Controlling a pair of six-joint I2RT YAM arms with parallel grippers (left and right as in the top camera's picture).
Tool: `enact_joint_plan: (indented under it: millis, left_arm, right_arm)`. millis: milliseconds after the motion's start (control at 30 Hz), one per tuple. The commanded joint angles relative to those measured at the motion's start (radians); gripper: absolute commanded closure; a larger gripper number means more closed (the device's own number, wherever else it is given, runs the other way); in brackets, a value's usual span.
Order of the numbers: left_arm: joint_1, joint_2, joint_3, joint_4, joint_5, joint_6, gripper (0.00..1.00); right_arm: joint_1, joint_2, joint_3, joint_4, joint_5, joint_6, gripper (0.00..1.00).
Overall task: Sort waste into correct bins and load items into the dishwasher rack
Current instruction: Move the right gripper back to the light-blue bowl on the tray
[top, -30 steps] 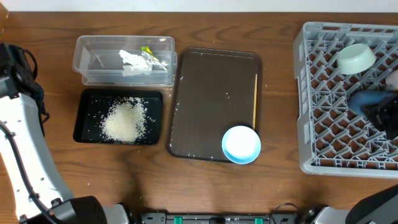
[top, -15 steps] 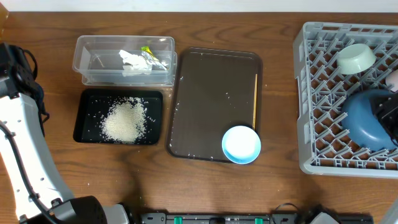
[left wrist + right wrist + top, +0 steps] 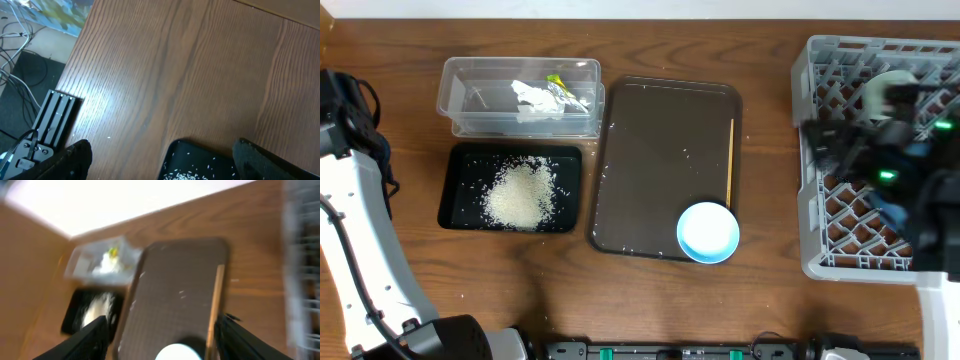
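Observation:
My right gripper (image 3: 167,341) is open with nothing between its fingers. Its arm (image 3: 882,160) is a dark blur above the grey dishwasher rack (image 3: 820,262). The arm covers the blue plate and part of the mint green bowl (image 3: 878,88). The light blue bowl (image 3: 708,232) sits on the front right corner of the brown tray (image 3: 660,150), and the chopstick (image 3: 731,160) lies along the tray's right rim. The clear tub (image 3: 520,97) holds crumpled paper and a yellow-green wrapper. Rice is piled in the black tray (image 3: 460,200). My left gripper (image 3: 162,167) is open to the left of the black tray.
The left arm (image 3: 355,230) runs along the table's left edge. A black device (image 3: 52,117) and cables lie beyond that edge on the floor. A few stray rice grains dot the brown tray. Bare wood shows between the brown tray and the rack.
My right gripper has opened and let go of the blue plate in the rack. Its arm has risen and swung left and back over the rack. The left arm has not moved.

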Motion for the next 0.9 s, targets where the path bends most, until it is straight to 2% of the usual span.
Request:
enact_joint_plan:
  millis: [0,133,233,367,533,767,867]
  left_arm:
    - [0.004,-0.007,0.002,-0.006,-0.008,-0.016,0.08]
    - [0.004,-0.007,0.002,-0.006,-0.008,-0.016,0.08]
    - [0.004,-0.007,0.002,-0.006,-0.008,-0.016,0.08]
    - [0.004,-0.007,0.002,-0.006,-0.008,-0.016,0.08]
    - [0.004,-0.007,0.002,-0.006,-0.008,-0.016,0.08]
    - [0.004,-0.007,0.002,-0.006,-0.008,-0.016,0.08]
    - [0.004,-0.007,0.002,-0.006,-0.008,-0.016,0.08]
  right_arm:
    - [0.171,0.047,0.003,-0.003,0.156,-0.004,0.32]
    - [0.377,0.145,0.003,-0.037,0.303,0.010,0.30]
    - [0.502,0.253,0.003,-0.090,0.333,0.014,0.29]
    - [0.622,0.401,0.003,-0.158,0.373,0.013,0.22]
    - [0.742,0.565,0.003,-0.186,0.373,0.014,0.18]
    - [0.835,0.727,0.003,-0.247,0.459,0.070,0.25]
    - [0.845,0.770,0.003,-0.250,0.469,0.071,0.39]
